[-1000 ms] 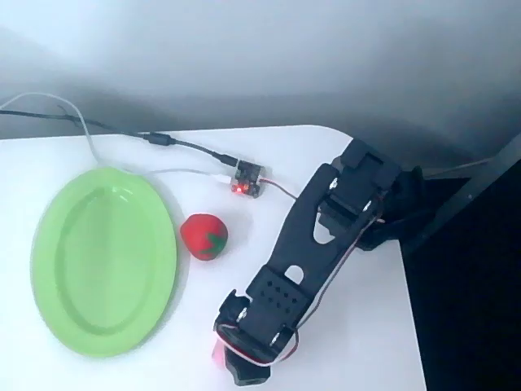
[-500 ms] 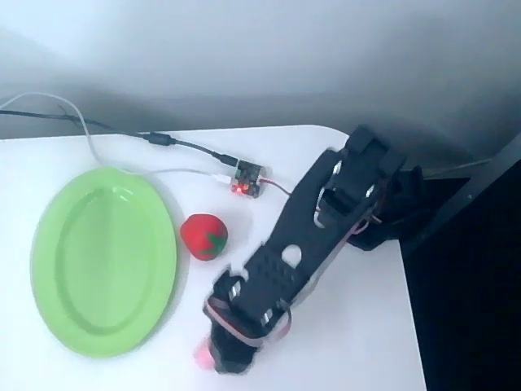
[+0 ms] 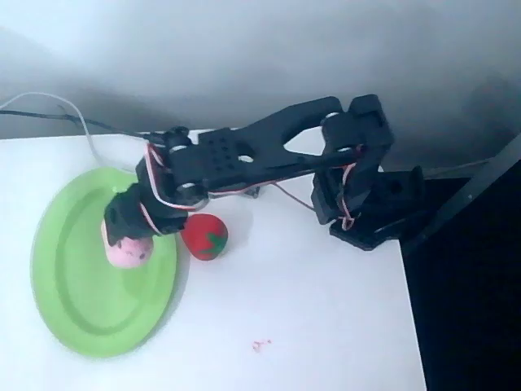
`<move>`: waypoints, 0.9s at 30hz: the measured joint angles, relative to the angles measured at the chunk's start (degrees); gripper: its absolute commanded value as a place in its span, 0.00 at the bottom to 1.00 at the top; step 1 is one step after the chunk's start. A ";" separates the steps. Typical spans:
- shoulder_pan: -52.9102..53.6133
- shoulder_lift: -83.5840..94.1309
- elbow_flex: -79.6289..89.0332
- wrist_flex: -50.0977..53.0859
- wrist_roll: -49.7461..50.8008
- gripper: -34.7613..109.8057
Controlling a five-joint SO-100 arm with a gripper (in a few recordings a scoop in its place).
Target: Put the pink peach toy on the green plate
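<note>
The pink peach toy [image 3: 128, 252] is a pale-pink ball with a tiny face, held over the right part of the green plate [image 3: 73, 269]. My black gripper [image 3: 122, 236] reaches in from the right and is shut on the peach from above. Whether the peach touches the plate surface I cannot tell. The plate is a large light-green oval with a raised rim, lying at the left of the white table.
A red strawberry-like toy [image 3: 204, 235] with green leaves lies just right of the plate, under my arm. Cables [image 3: 77, 122] run along the table's back edge. My arm's base [image 3: 370, 216] stands at the right edge. A tiny pink speck [image 3: 260, 345] lies near the front.
My arm swung from the table's front middle to the left and back, carrying the peach over the plate. The strawberry toy and plate stayed put.
</note>
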 measured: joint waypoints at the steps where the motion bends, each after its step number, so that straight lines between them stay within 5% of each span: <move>1: 0.26 -1.85 -1.05 0.00 0.09 0.24; 19: -0.35 -23.20 -12.22 -0.18 1.05 0.25; 22: -1.05 -24.08 -13.18 -0.18 1.49 0.41; 27: -1.05 -24.43 -14.50 -1.23 1.05 0.52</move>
